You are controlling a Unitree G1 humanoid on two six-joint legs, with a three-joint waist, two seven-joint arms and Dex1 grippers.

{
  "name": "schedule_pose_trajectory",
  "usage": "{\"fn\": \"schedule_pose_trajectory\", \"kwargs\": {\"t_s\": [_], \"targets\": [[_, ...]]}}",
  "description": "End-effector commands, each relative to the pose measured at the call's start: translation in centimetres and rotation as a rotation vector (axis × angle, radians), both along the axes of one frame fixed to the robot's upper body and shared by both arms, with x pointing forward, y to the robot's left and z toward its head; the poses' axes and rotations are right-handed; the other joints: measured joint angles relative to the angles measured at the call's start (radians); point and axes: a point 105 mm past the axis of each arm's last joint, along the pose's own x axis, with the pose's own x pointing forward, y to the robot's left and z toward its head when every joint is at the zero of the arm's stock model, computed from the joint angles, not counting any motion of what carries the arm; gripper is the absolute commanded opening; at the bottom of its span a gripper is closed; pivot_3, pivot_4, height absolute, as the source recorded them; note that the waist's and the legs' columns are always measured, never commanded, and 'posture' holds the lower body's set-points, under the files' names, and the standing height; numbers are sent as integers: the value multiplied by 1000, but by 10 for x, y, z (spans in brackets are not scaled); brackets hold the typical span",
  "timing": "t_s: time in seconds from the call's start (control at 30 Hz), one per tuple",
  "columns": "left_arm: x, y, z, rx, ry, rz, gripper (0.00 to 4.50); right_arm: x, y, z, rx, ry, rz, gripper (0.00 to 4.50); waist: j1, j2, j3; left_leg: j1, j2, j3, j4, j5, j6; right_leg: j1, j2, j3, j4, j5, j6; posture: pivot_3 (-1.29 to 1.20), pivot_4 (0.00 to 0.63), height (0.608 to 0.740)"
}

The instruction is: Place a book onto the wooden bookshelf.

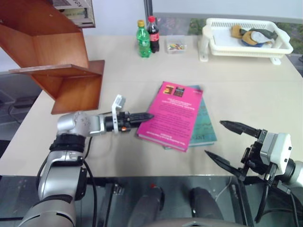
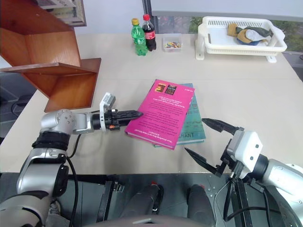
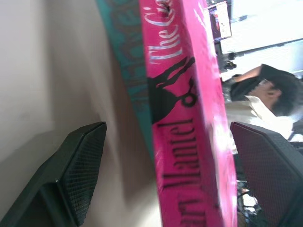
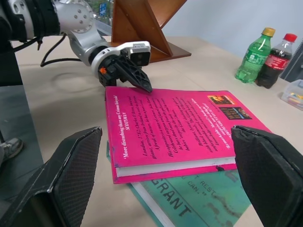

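Observation:
The magenta-pink book point(image 1: 173, 113) lies flat on the table, on top of a thinner teal book point(image 1: 204, 125). My left gripper point(image 1: 147, 116) points level at the pink book's left edge and is open; in the left wrist view its two fingers point(image 3: 80, 165) stand on either side of the pink spine point(image 3: 189, 118) without closing on it. My right gripper point(image 1: 215, 138) hangs open just off the books' near right corner, with nothing between its fingers. The reddish-brown wooden bookshelf point(image 1: 61, 61) stands at the table's far left, with a flat ledge point(image 1: 57, 70) facing the books.
A green bottle point(image 1: 143, 40) and a cola bottle point(image 1: 153, 34) stand at the back, beside a small clear box point(image 1: 175, 45). A white plastic basket point(image 1: 279, 47) holding items sits at the back right. A person point(image 3: 265, 94) sits beyond the table.

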Motion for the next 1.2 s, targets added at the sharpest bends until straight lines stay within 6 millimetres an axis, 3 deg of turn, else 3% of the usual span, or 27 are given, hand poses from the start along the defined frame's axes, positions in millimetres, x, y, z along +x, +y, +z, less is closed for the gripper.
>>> {"fn": "schedule_pose_trajectory", "kwargs": {"t_s": [0.03, 0.2, 0.33, 0.4, 0.47, 0.9, 1.2], "targets": [[3, -10, 6, -32, 1, -42, 4480, -6, 3, 9, -4, -58, -3, 4500, 1, 0, 0, 0, 0, 0, 0, 0, 0, 0, 0, 0, 0, 0, 0, 0, 150, 740], [11, -21, 4, -47, 12, -53, 4480, -7, 2, 9, -9, -63, -26, 4500, 1, 0, 0, 0, 0, 0, 1, 0, 0, 0, 0, 0, 0, 0, 0, 0, 150, 740], [14, -24, 5, -63, 16, -52, 3328, -8, 2, 9, -14, -64, -38, 4500, -2, 0, 0, 0, 0, 0, 2, 0, 0, 0, 0, 0, 1, 0, 0, 0, 150, 740], [15, -24, 6, -67, 15, -51, 2095, -8, 1, 8, -17, -64, -44, 4500, -1, 0, 0, 0, 0, 0, 2, 0, 0, 0, 0, 0, 1, 0, 0, 0, 150, 740], [15, -22, 8, -75, 12, -50, 1406, -8, 0, 8, -19, -62, -50, 4500, -1, 0, 0, 0, 0, 0, 3, 0, 0, 0, 0, 0, 1, 0, 0, 0, 150, 740], [-4, 9, 45, -122, -108, 12, 1406, 4, 2, 4, -11, -61, -21, 4500, -23, -1, 0, -1, 0, -1, 4, -1, 1, 0, 0, 0, 3, 0, 0, 0, 150, 740], [-24, 18, 85, 91, -637, 109, 1406, 14, 5, 2, -6, -62, 30, 4500, -18, -1, 0, -1, 0, 0, 4, 0, 0, 0, -2, 0, 4, 0, 0, 0, 150, 740]]}}
